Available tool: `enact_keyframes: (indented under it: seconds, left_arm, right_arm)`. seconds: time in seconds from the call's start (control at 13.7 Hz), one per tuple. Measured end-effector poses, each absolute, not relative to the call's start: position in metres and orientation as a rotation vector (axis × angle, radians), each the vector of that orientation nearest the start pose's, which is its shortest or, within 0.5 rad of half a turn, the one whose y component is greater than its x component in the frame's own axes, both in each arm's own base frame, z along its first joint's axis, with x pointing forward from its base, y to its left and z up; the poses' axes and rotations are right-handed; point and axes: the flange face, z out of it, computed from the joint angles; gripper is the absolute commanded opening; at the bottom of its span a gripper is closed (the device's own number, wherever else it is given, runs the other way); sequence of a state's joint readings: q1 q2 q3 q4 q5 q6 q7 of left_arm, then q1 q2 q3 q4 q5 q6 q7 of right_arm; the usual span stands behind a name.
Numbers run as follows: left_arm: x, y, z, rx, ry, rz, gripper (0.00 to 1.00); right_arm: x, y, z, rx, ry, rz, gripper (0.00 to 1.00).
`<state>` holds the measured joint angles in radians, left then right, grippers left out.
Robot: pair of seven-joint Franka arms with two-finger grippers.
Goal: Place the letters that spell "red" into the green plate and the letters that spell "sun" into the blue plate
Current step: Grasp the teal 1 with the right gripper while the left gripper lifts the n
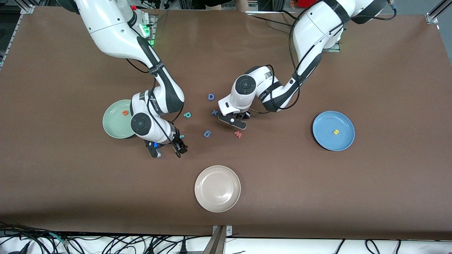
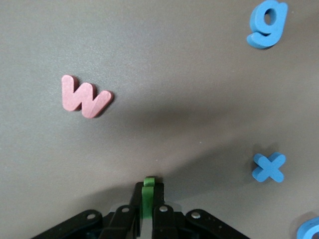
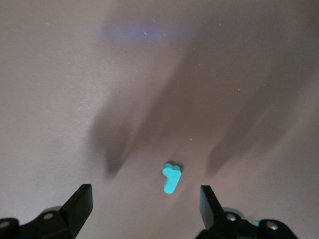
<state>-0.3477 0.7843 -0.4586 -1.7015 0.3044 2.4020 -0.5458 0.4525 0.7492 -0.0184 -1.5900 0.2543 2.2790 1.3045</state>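
Note:
My left gripper (image 1: 245,115) (image 2: 148,199) is shut on a green letter n (image 2: 148,195), held on edge low over the table between the blue x (image 1: 214,112) and the pink w (image 1: 238,134). My right gripper (image 1: 180,148) (image 3: 145,199) hangs open over a teal r (image 3: 171,178) (image 1: 182,136), which lies flat on the table between its fingers without touching them. The green plate (image 1: 112,127) holds an orange e (image 1: 124,112). A yellow s (image 1: 336,132) lies in the blue plate (image 1: 326,141). A teal d/p shape (image 1: 187,114) lies on the table beside the green plate.
A blue D (image 1: 211,96), a blue g (image 1: 207,133) (image 2: 267,22), the blue x (image 2: 269,167) and the pink w (image 2: 83,96) lie around the table's middle. A cream plate (image 1: 217,188) stands nearer the front camera.

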Motion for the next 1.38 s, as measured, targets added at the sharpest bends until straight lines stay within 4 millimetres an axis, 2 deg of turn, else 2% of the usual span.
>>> enact_keyframes:
  seconds: [0.07, 0.15, 0.22, 0.36, 0.58, 0.8, 0.95, 1.09, 1.24, 1.38]
  left_arm:
    - [0.488, -0.462, 0.174, -3.184, 0.591, 0.097, 0.00]
    - [0.488, -0.462, 0.175, -3.184, 0.588, 0.097, 0.00]
    - [0.491, -0.460, 0.175, -3.186, 0.577, 0.094, 0.00]
    - [0.505, -0.449, 0.182, -3.190, 0.537, 0.080, 0.00]
    - [0.536, -0.417, 0.208, -3.176, 0.440, 0.080, 0.00]
    - [0.562, -0.378, 0.237, -3.159, 0.335, 0.147, 0.00]
    - [0.584, -0.342, 0.255, -3.157, 0.269, 0.206, 0.00]
    - [0.608, -0.291, 0.264, -3.147, 0.268, 0.257, 0.00]
    - [0.626, -0.238, 0.263, -3.137, 0.299, 0.310, 0.00]
    - [0.634, -0.190, 0.259, -3.114, 0.381, 0.397, 0.00]
  right_arm:
    - [0.622, 0.297, 0.185, -2.665, 1.524, 0.275, 0.93]
    - [0.619, 0.298, 0.181, -2.670, 1.534, 0.290, 0.88]
    - [0.617, 0.299, 0.178, -2.677, 1.543, 0.307, 0.87]
    - [0.613, 0.299, 0.176, -2.692, 1.551, 0.338, 0.74]
    - [0.612, 0.298, 0.175, -2.697, 1.555, 0.348, 0.59]
    - [0.613, 0.297, 0.175, -2.698, 1.558, 0.347, 0.39]
    - [0.613, 0.297, 0.176, -2.698, 1.555, 0.345, 0.20]
    - [0.614, 0.296, 0.177, -2.698, 1.553, 0.343, 0.00]
    - [0.614, 0.295, 0.177, -2.699, 1.555, 0.344, 0.00]
    - [0.614, 0.295, 0.177, -2.699, 1.556, 0.344, 0.00]
